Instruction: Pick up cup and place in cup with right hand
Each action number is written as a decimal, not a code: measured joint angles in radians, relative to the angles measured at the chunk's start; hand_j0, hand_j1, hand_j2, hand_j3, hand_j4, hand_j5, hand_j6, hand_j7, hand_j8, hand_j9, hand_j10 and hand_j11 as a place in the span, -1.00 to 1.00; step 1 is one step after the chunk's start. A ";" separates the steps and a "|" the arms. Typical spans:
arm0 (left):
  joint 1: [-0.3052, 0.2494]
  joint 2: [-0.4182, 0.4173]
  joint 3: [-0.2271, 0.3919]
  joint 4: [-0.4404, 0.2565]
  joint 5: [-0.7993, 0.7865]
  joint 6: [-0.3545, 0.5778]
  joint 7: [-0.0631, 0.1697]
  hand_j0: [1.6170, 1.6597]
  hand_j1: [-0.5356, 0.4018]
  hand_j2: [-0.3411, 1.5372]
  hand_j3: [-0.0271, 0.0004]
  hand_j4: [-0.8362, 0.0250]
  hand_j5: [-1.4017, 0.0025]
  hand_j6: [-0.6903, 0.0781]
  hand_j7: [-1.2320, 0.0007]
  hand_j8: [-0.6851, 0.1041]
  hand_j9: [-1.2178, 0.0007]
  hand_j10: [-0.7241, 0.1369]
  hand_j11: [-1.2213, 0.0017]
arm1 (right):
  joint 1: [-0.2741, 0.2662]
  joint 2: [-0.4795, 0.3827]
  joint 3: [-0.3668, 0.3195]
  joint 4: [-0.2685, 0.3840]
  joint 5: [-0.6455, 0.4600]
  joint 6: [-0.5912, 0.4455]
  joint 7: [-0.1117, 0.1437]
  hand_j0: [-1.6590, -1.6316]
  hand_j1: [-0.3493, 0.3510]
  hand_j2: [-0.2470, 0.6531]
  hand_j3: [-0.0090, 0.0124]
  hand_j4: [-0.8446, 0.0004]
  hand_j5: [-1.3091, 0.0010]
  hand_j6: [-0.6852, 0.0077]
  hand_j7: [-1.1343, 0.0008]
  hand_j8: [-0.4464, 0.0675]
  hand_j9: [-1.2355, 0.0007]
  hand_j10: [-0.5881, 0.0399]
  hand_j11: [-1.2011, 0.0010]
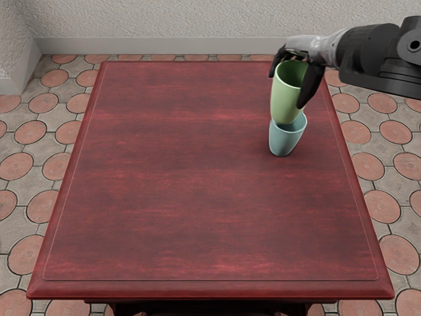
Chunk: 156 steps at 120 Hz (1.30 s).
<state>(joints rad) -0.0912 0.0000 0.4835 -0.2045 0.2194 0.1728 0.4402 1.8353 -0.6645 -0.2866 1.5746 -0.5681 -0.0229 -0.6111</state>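
Observation:
My right hand (299,72) reaches in from the right edge, its dark fingers curled around the upper part of a green cup (286,99). The green cup is nearly upright, opening upward. Directly below it, a light blue cup (285,139) stands on the table near the right side. The green cup's bottom overlaps the blue cup's opening in the view; whether it is inside the rim or just above or behind it, I cannot tell.
The dark red wooden table (197,178) fills most of the view, with tiled floor around it. A pale wall (184,26) rises behind the table's far edge.

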 joint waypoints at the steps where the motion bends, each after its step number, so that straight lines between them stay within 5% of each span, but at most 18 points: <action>1: 0.000 0.000 0.000 0.000 0.000 0.000 0.000 0.92 0.89 -0.64 0.97 0.94 1.00 0.80 1.00 0.74 1.00 0.68 1.00 | 0.000 -0.001 0.000 0.000 0.000 0.000 0.000 -0.55 0.29 -0.48 -0.22 -0.10 0.04 0.25 -0.09 -0.20 -0.02 -0.33 -0.04; 156: -0.036 0.000 0.001 0.001 0.000 0.000 0.000 0.92 0.89 -0.64 0.97 0.94 1.00 0.80 1.00 0.73 1.00 0.68 1.00 | -0.104 0.053 0.001 -0.124 -0.049 -0.008 0.000 -0.60 0.27 -0.48 -0.20 -0.08 0.07 0.21 -0.06 -0.27 0.01 -0.37 -0.03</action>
<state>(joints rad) -0.1273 0.0000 0.4841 -0.2040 0.2194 0.1724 0.4401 1.7313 -0.6113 -0.2853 1.4503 -0.6174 -0.0308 -0.6108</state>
